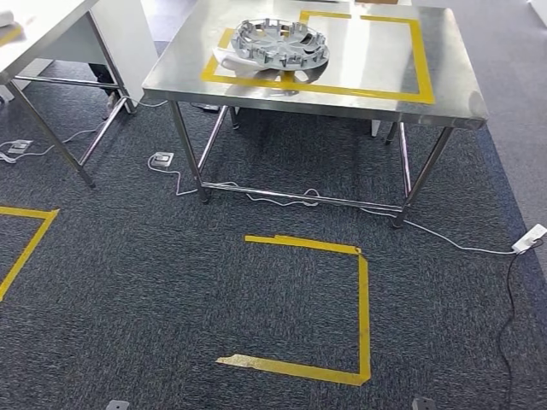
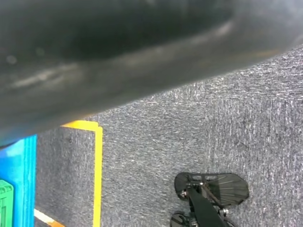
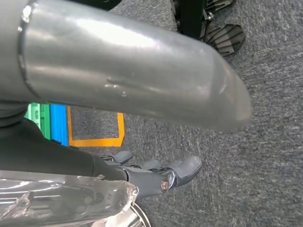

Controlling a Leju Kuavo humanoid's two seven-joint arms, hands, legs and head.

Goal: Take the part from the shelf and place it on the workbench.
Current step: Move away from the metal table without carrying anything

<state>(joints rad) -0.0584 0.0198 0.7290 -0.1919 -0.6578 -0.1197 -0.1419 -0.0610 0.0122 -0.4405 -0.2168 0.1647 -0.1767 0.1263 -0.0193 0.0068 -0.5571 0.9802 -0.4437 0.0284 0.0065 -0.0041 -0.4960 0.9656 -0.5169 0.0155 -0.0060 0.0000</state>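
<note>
A part [image 1: 280, 44] lay on the surface [image 1: 387, 81] ahead; I judged stepping closer came next. My right hand [image 3: 157, 177] stretched its fingers [image 3: 185, 166] beside something silvery. I could not tell the left hand's grip.

The workbench [image 1: 361, 94] has a smooth, brushed steel top that throws back soft reflections, on shiny metal tube legs. The part [image 1: 280, 43] on it looks like moulded silver-grey plastic or cast metal with a dull sheen; which one is unclear. Glossy yellow tape [image 1: 422, 60] marks the top. The carpet [image 1: 161, 290] is rough, matt dark grey pile. The right hand [image 3: 168, 175] has matt grey fingers, apparently plastic, below a smooth, scuffed grey digit of the same hand.
</note>
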